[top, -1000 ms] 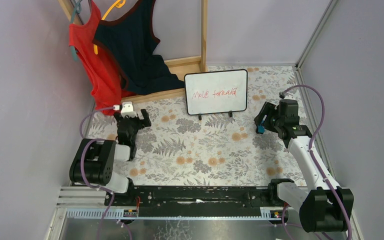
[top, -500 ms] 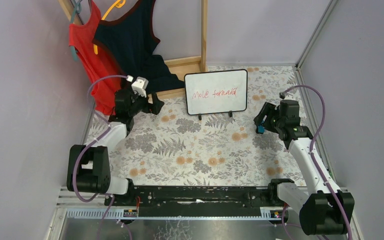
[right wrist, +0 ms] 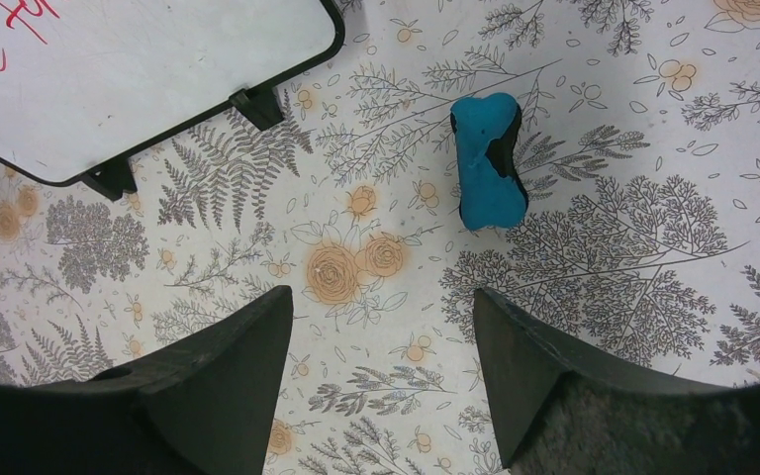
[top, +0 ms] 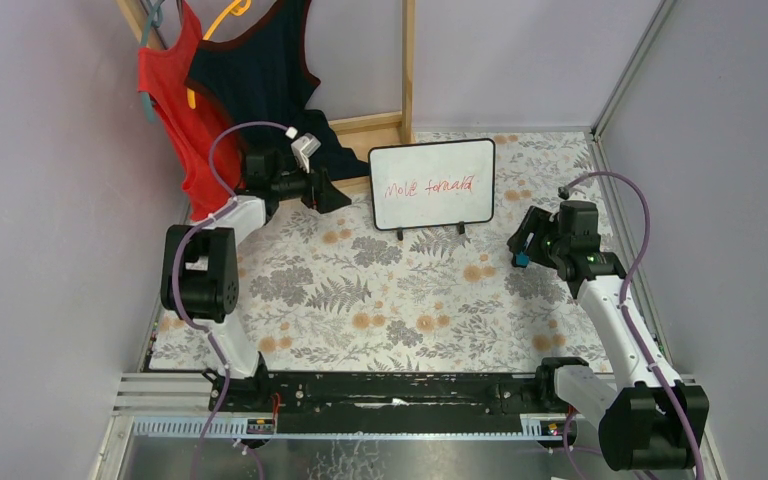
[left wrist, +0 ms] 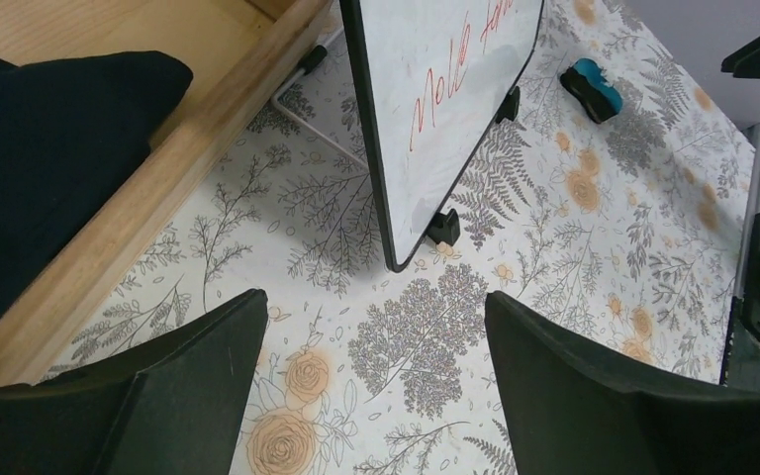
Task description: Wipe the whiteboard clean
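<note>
The whiteboard point(top: 431, 185) stands upright on two black feet at the back middle, with red handwriting on it. It also shows in the left wrist view point(left wrist: 445, 99) and the right wrist view point(right wrist: 139, 69). A blue eraser point(right wrist: 490, 163) lies on the floral table to the board's right, and it shows in the top view point(top: 522, 259) and the left wrist view point(left wrist: 591, 87). My left gripper point(top: 327, 192) is open and empty point(left wrist: 376, 307), just left of the board's left edge. My right gripper point(top: 520, 240) is open and empty point(right wrist: 381, 297), hovering well above the table near the eraser.
A wooden rack point(top: 407, 70) stands at the back left, its base point(left wrist: 148, 208) right beside my left gripper. A red top point(top: 175, 110) and a dark top point(top: 260, 90) hang from it. Grey walls point(top: 720, 150) close in both sides.
My left arm has risen and moved to the right, bringing its gripper beside the whiteboard's left edge. The right arm has stayed nearly still.
</note>
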